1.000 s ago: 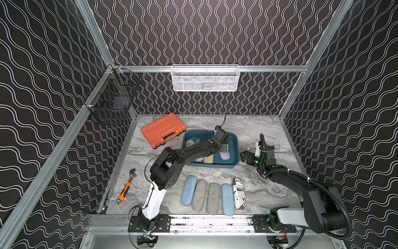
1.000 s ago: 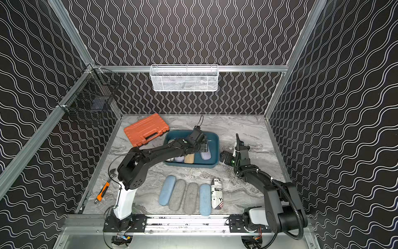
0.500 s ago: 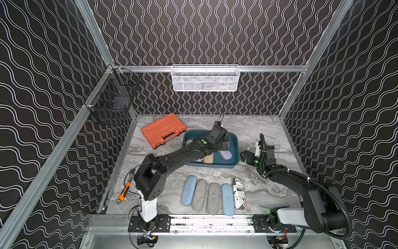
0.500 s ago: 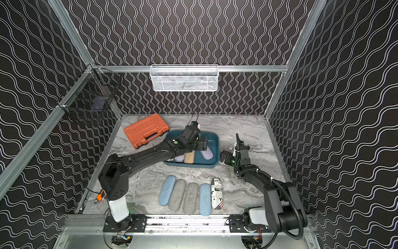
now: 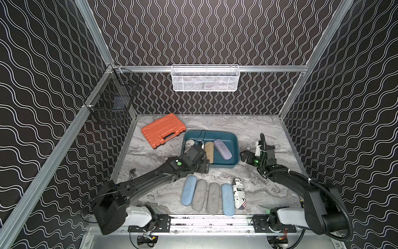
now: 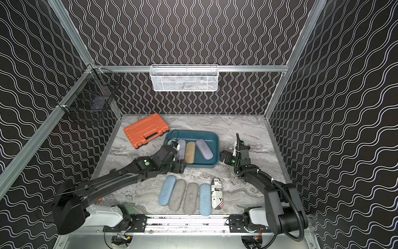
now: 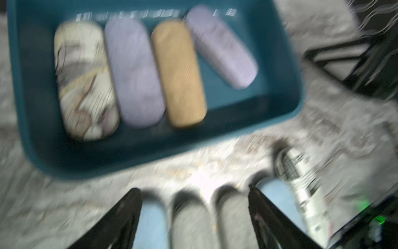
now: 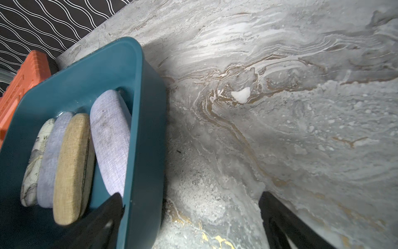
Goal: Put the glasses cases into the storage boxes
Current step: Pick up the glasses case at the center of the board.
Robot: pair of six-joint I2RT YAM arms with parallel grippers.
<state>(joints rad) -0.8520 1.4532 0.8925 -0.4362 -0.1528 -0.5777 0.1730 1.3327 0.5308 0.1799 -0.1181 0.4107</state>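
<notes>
The left fingers are spread with nothing between them. They hang above the table, between the near wall of the teal tray and a row of five cases. The right fingers are spread wide and empty, just beside the tray's side wall. Four cases lie in the tray: a map-printed case, a lavender case, a tan case and a second lavender case, which is tilted. The row on the table runs blue case, grey case, second grey case, second blue case, newspaper-printed case. An orange toolbox lies to the left of the tray.
</notes>
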